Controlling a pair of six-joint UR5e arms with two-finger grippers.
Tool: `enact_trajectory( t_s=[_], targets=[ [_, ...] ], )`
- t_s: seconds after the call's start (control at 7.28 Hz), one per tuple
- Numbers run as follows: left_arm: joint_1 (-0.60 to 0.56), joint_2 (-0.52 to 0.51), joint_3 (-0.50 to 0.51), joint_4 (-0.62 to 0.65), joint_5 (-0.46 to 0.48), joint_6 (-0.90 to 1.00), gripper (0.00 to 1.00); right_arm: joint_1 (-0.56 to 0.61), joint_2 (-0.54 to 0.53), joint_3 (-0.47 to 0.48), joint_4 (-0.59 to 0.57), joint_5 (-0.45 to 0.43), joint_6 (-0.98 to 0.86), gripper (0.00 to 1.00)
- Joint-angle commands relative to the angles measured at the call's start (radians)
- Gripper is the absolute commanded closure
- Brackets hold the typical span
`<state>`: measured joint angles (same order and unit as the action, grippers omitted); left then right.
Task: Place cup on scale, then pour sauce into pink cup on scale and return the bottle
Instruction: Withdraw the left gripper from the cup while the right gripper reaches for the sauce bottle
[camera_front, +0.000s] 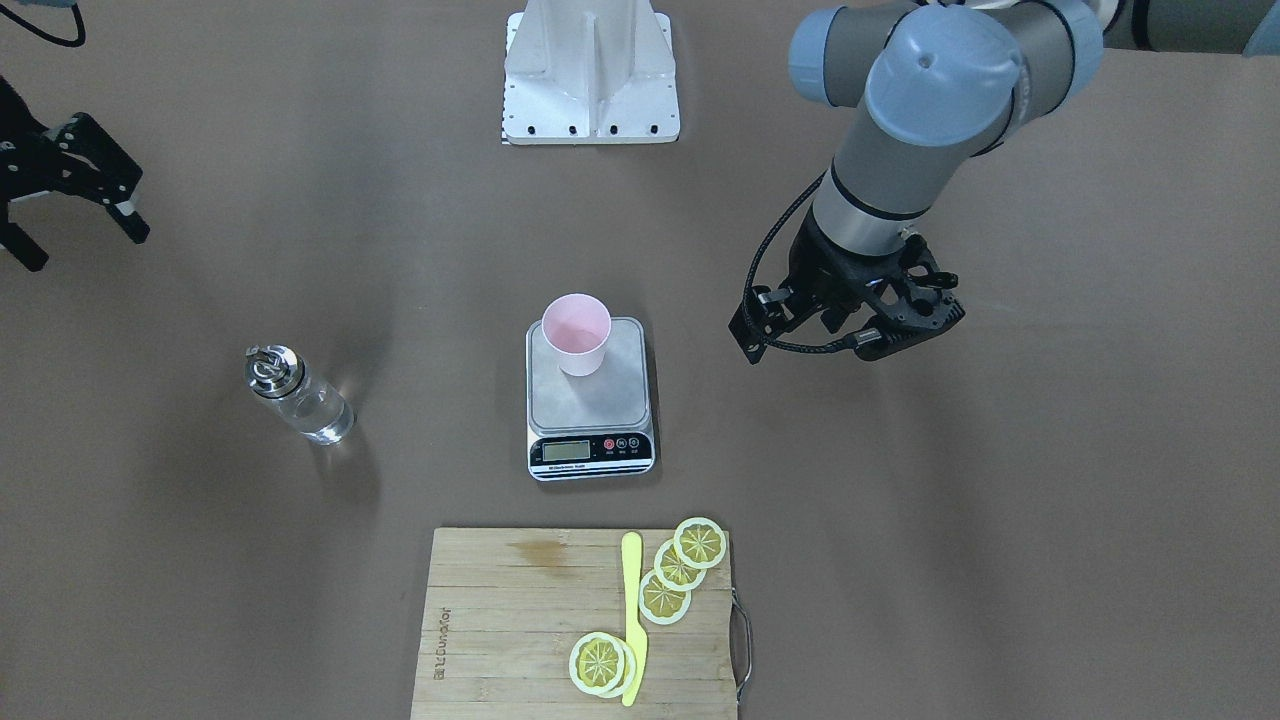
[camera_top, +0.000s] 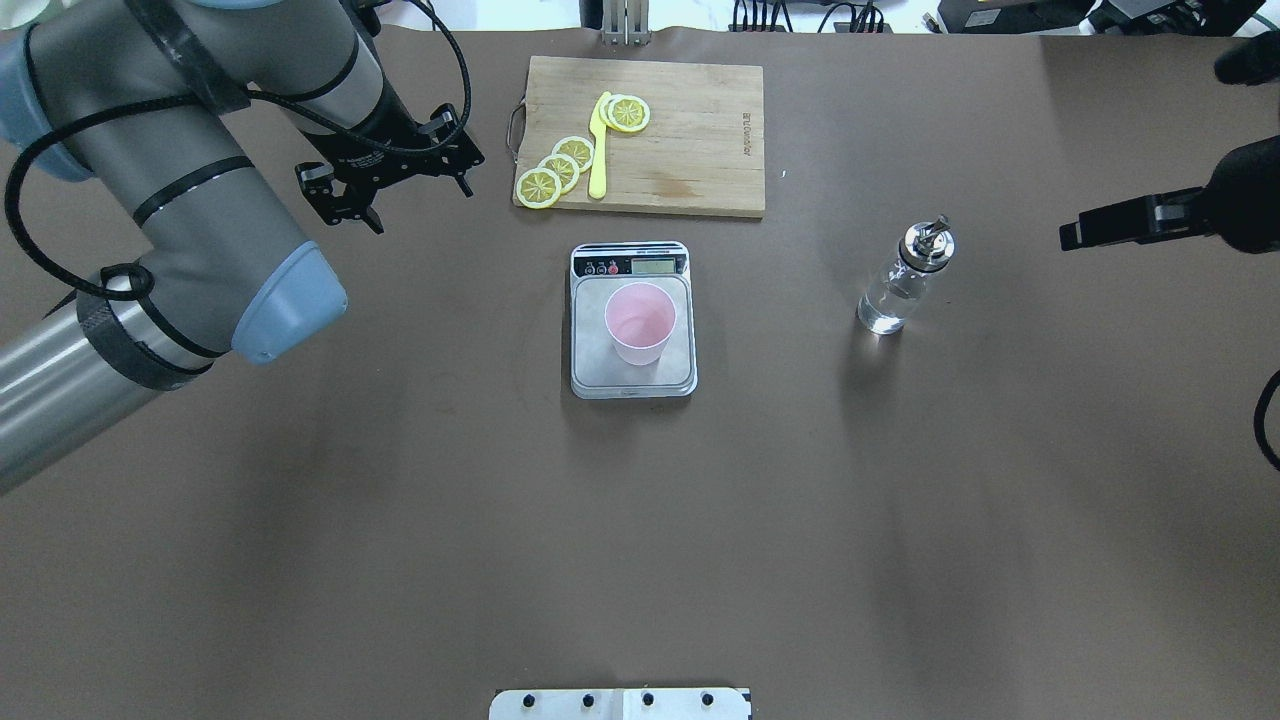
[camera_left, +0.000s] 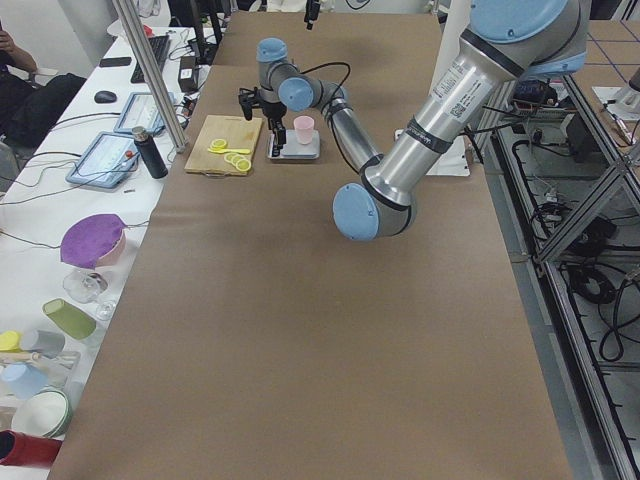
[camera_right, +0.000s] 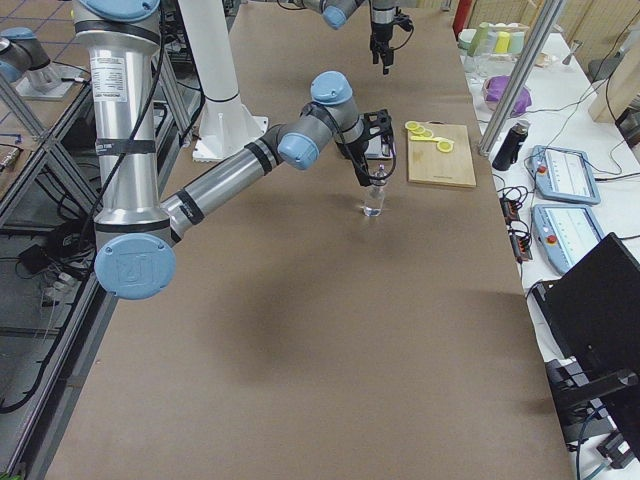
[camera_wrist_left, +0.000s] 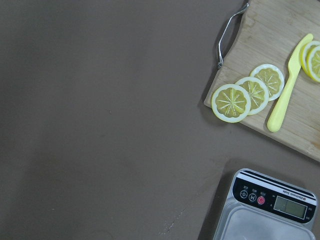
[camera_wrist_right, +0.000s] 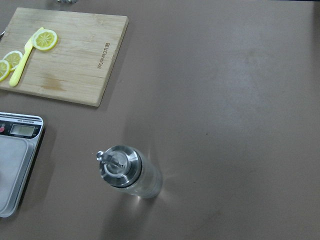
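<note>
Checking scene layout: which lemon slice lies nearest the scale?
The end slice of the overlapping row of three, at the cutting board's corner; the others sit farther from the scale.

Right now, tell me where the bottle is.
In the overhead view the bottle stands upright on the table, on the robot's right side. It is apart from the scale that carries the cup.

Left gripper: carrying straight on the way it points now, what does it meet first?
Probably the table, short of the cutting board and scale. The left gripper points down, and its wrist view centres on bare surface. Height unclear.
</note>
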<state>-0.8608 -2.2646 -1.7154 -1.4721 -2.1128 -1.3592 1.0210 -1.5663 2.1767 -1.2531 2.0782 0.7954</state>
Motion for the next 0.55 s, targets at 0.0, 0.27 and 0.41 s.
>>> enact_trajectory(
  t_s=[0.0, 0.27, 0.41],
  targets=[
    [-0.001, 0.016, -0.001, -0.002, 0.001, 0.012, 0.02, -0.169, -0.11, 0.079, 0.088, -0.172, 0.079, 0.0],
    [-0.001, 0.017, -0.001, -0.002, 0.001, 0.018, 0.02, -0.348, -0.201, 0.074, 0.24, -0.405, 0.133, 0.0],
    [-0.001, 0.022, -0.001, -0.004, 0.002, 0.019, 0.02, -0.413, -0.193, 0.068, 0.245, -0.508, 0.136, 0.0]
  ],
)
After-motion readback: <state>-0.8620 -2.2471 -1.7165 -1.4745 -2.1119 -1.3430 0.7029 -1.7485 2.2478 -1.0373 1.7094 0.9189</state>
